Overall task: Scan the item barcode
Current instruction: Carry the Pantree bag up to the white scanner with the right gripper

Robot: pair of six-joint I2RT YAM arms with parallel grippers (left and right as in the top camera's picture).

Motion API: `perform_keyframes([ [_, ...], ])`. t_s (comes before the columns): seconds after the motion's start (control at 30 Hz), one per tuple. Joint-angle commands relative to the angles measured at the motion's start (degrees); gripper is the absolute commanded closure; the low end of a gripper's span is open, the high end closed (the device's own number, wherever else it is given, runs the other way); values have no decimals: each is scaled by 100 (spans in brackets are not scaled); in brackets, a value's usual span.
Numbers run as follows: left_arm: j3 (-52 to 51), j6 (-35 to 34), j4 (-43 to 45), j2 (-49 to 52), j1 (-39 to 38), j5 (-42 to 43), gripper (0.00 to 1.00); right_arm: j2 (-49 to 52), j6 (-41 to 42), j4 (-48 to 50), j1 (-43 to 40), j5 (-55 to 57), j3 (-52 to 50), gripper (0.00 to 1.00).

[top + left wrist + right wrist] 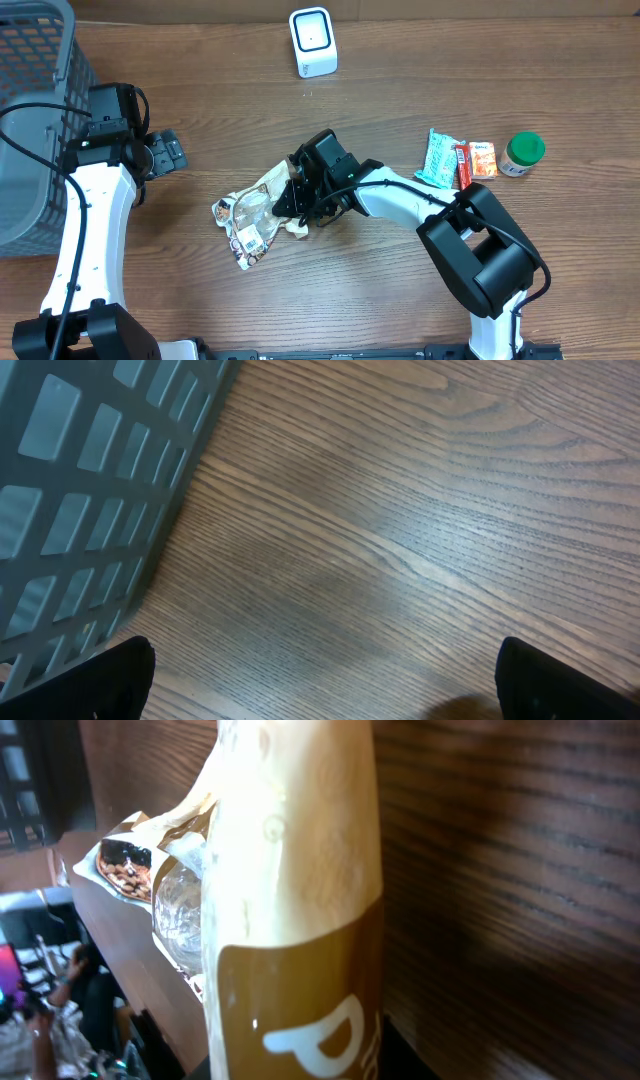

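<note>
Right gripper (298,197) pinched on one edge of the snack bag (252,215) at mid-table, well short of the scanner (313,42). Bag looks light, crinkly, floppy and slick, so grip a sealed seam, not the belly.

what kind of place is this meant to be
Probably a mock shop checkout: a white barcode scanner stands at the back of the wooden table, a grey basket sits at the left, and the right pincer grips a snack bag.
</note>
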Motion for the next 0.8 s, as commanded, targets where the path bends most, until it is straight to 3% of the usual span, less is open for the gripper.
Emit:
perform_keyframes([
  [0.0, 94, 87, -4, 20, 0, 7, 0, -603, -1025, -109, -144, -39, 400, 96],
  [0.2, 94, 87, -4, 20, 11, 7, 0, -1458, -2691, -1331, -168, 962, 1185, 96],
  [0.47, 94, 90, -4, 20, -2, 7, 0, -1895, -4590, -3169, -127, 2402, 3180, 96],
  [0.63, 94, 87, -4, 20, -2, 7, 0, -1886, -6133, -2896, -127, 3233, 3495, 96],
  [0.77, 94, 90, -4, 20, -2, 7, 0, -1768, -6494, -2293, -133, 3696, 3488, 96],
])
